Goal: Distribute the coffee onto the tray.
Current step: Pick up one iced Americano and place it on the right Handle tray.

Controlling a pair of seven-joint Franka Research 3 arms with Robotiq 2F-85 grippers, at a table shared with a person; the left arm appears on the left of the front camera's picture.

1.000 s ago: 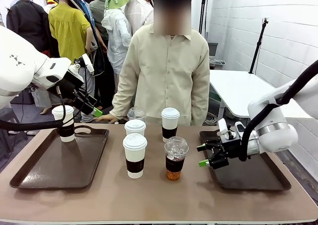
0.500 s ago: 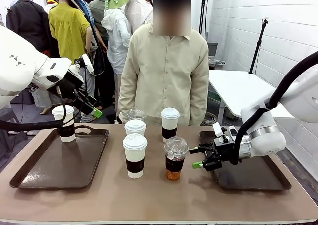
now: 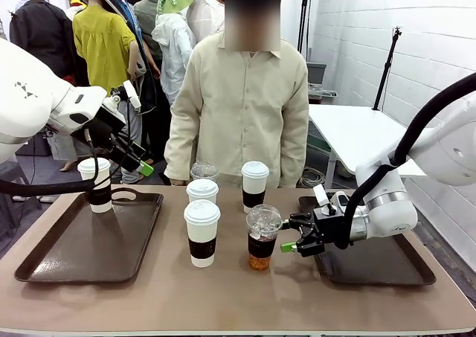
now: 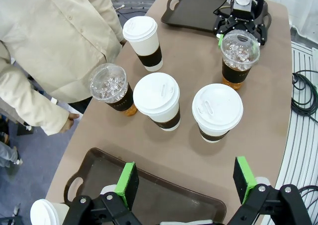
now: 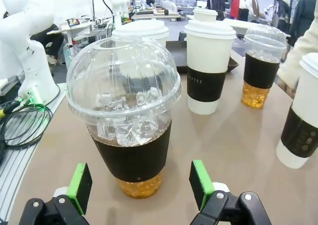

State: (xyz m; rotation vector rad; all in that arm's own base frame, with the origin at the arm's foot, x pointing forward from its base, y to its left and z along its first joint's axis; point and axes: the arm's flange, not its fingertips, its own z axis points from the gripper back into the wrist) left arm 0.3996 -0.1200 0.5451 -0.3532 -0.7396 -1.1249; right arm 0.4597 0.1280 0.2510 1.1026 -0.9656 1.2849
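1. At the right gripper: wide open, nothing held, pads still short of the dark sleeve of the near iced coffee, apart from it.
2. Step in hand, seemingly: final approach to grasp; cup on the bare tabletop, near the right tray.
3. Next: close gently on the sleeve, lift upright, set on that tray.
4. At the left gripper: open, empty, above the left tray, one white cup standing there.

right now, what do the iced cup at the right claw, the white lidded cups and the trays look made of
Iced cup at the right claw: clear glossy plastic, since ice and amber drink show through dome and wall; its dark sleeve looks like matte paper.
White cups: apparently matte paper, with opaque lids, probably plastic.
Trays: dark brown, slight sheen, probably moulded plastic.
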